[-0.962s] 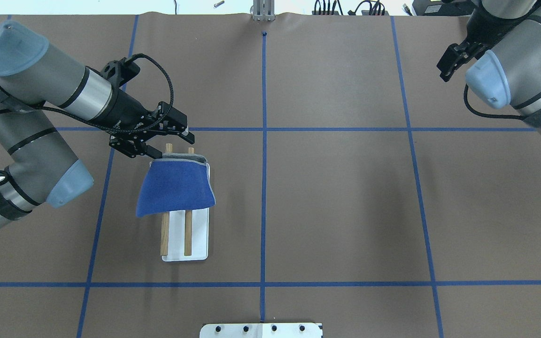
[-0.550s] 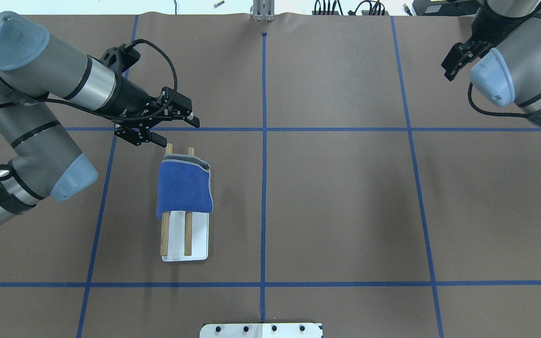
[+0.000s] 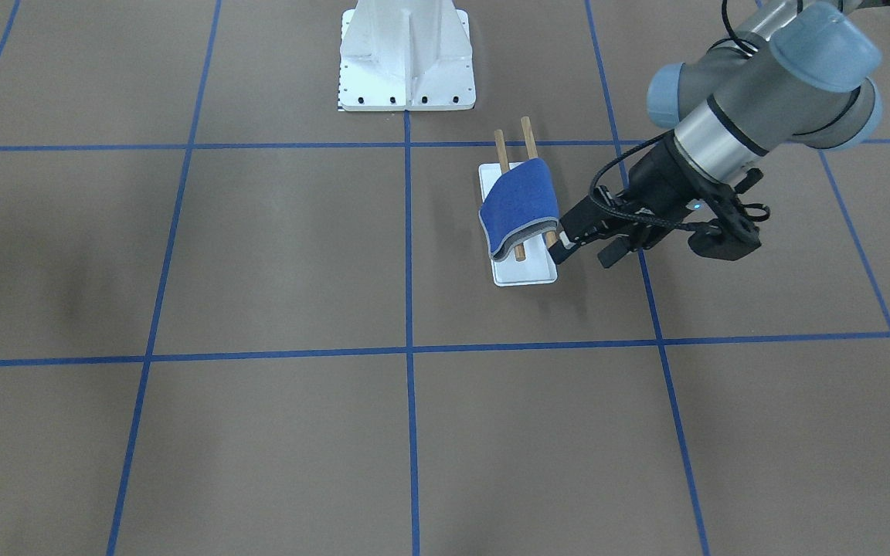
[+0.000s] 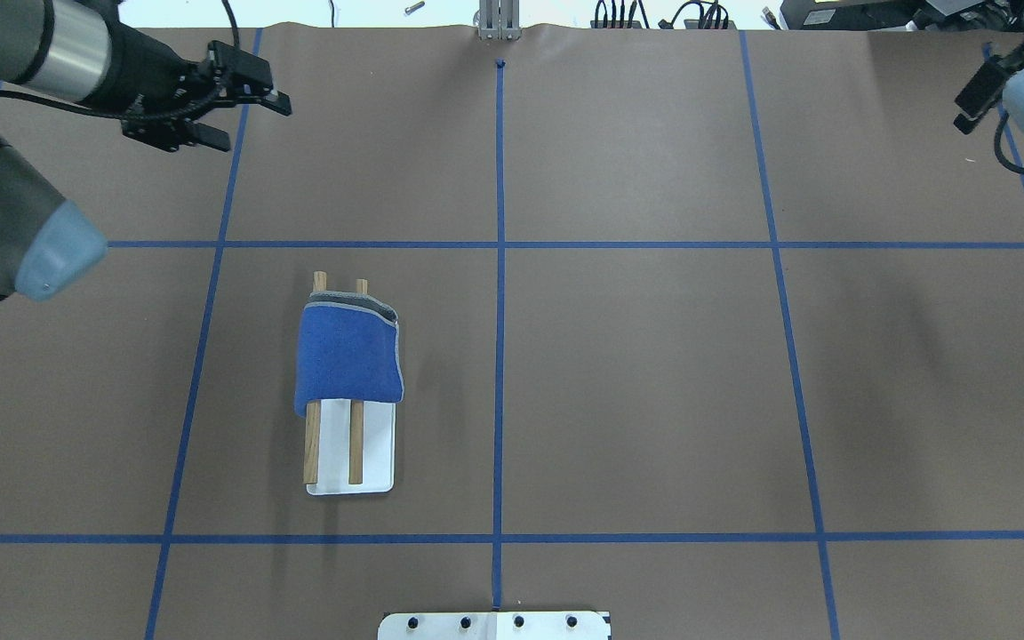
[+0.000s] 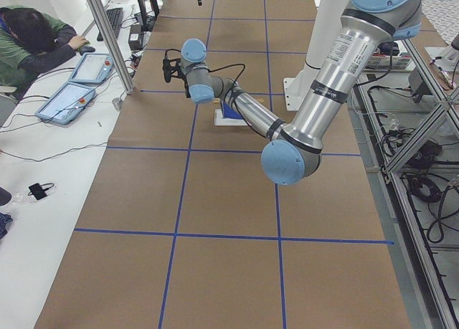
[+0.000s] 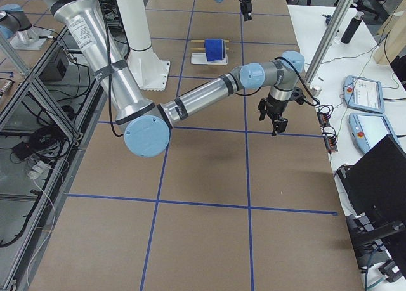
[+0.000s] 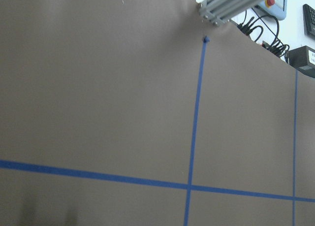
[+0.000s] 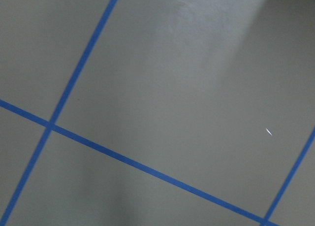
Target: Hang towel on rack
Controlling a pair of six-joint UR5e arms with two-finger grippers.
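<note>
**Towel**: royal blue with a grey edge. It is draped across both dowels at the rack's end away from the robot, and its sides hang down, so the rods alone bear it.

**Rack**: white base flat on the tabletop. It is the only holder and carries nothing but the towel.

**Left hand**: jaws spread and empty, well apart from the rack. The hanging is judged done.

**Right hand**: at the far corner. It is open.
</note>
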